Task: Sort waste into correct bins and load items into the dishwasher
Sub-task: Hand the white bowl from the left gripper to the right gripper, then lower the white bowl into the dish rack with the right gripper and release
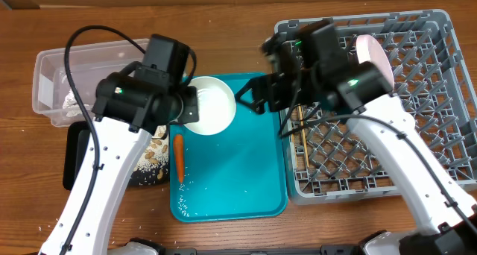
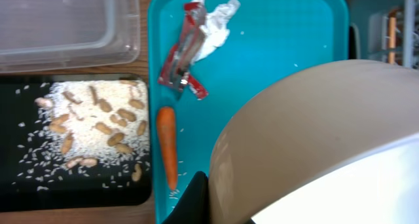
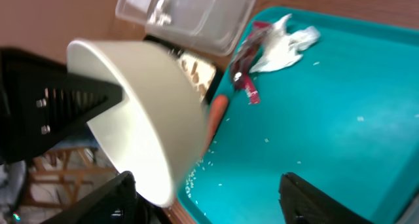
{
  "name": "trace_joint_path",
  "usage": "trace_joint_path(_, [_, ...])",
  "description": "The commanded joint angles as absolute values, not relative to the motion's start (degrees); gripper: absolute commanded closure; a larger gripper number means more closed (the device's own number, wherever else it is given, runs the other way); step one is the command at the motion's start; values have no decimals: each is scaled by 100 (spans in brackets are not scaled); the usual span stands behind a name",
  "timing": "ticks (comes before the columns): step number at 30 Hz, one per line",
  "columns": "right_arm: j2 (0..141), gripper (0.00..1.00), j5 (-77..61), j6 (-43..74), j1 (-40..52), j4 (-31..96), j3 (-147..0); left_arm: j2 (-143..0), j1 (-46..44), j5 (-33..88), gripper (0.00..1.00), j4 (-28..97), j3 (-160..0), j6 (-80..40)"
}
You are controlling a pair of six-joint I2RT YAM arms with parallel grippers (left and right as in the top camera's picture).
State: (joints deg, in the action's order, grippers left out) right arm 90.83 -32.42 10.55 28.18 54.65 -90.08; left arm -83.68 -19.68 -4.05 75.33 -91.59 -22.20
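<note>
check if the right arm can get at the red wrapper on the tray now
Probably yes: the red wrapper lies uncovered on the teal tray ahead of the open right end effector, and the white bowl is off to one side.

No legible txt/labels on any item.

The white left arm (image 1: 112,158), black at the wrist, reaches from the near edge toward the middle of the worktop. Its left gripper (image 1: 188,106) is clamped on the rim of a bowl (image 1: 212,106). The right arm (image 1: 395,143) stretches in from the near right corner. The right gripper (image 1: 252,98) hangs just beside the bowl, fingers (image 3: 118,198) spread wide apart.
</note>
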Motion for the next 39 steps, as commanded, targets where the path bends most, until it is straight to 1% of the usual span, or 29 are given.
trace_joint_path(1, [9118,33,-2143,1151,3218,5419,-9011,-8324,-2097,-294,96,7496,-9122,-2322])
trace_joint_path(2, [9148,34,-1621,1354,3339,5433,-9011,-8324,-2104,-294,96,7496,-9122,-2322])
trace_joint_path(3, [9185,38,-1269,1479,3424,5437,-9006,-8324,-2104,-285,96,7496,-9122,-2331])
trace_joint_path(4, [9238,44,-1013,1555,3496,5435,-9006,-8324,-2104,-242,96,7494,-9122,-2338])
trace_joint_path(5, [9290,54,-871,1612,3553,5428,-9006,-8324,-2104,-165,95,7474,-9122,-2338])
trace_joint_path(7, [9384,82,-816,1684,3566,5417,-9006,-8324,-2104,12,96,7428,-9122,-2335])
trace_joint_path(9, [9417,96,-805,1684,3546,5398,-9006,-8324,-2104,117,96,7406,-9124,-2333])
trace_joint_path(10, [9417,96,-786,1737,3509,5384,-9006,-8322,-2104,115,88,7411,-9124,-2331])
trace_joint_path(11, [9397,96,-718,1831,3459,5384,-9011,-8320,-2102,102,68,7435,-9129,-2305])
trace_joint_path(12, [9351,96,-626,1916,3365,5387,-9011,-8313,-2086,62,44,7481,-9135,-2270])
trace_joint_path(14, [9253,96,-368,2082,3173,5437,-9013,-8300,-2027,-56,28,7618,-9172,-2270])
trace_joint_path(15, [9172,96,-139,2215,2998,5500,-9015,-8298,-1959,-156,16,7732,-9209,-2270])
trace_joint_path(16, [9098,96,84,2314,2816,5590,-9024,-8289,-1905,-213,7,7824,-9247,-2268])
trace_joint_path(18, [8967,96,668,2467,2375,5830,-9063,-8276,-1761,-285,5,8003,-9321,-2261])
trace_joint_path(23, [8853,96,2744,2711,1127,6346,-9074,-8270,-1450,-290,2,8147,-9371,-2182])
trace_joint_path(27, [8873,96,4270,3153,628,6681,-9024,-8272,-1450,-290,1,8060,-9371,-2185])
trace_joint_path(29, [8875,96,4952,3433,591,6801,-9000,-8272,-1450,-290,0,7983,-9371,-2185])
trace_joint_path(31, [8877,96,5319,3682,617,6919,-8997,-8272,-1450,-294,0,7959,-9371,-2182])
trace_joint_path(36, [8912,96,5577,3879,858,7063,-8995,-8272,-1448,-305,0,7955,-9371,-2119])
trace_joint_path(39, [8945,96,5618,4248,1096,7520,-8995,-8272,-1450,-316,0,7946,-9371,-2117])
